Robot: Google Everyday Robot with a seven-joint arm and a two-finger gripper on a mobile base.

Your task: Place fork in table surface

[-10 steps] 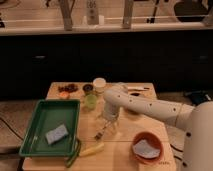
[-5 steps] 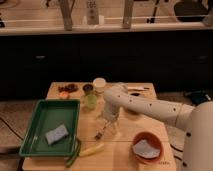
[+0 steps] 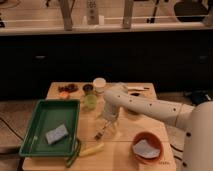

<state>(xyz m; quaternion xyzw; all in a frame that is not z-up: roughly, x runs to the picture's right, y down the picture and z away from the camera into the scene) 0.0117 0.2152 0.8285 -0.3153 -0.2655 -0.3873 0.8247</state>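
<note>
Lying just below the gripper (image 3: 108, 124), the fork (image 3: 100, 133) is seen low over the table surface (image 3: 120, 147), its long axis slanting from lower left up toward the fingers. Whether it is clasped or already released cannot be told. Farther left, the green tray (image 3: 37, 120) is kept well apart.

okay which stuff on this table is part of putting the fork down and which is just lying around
Job: fork, wooden tabletop, pincer right above the fork.

Lying about: green tray holding a sponge, orange bowl, green cup, white cup.
</note>
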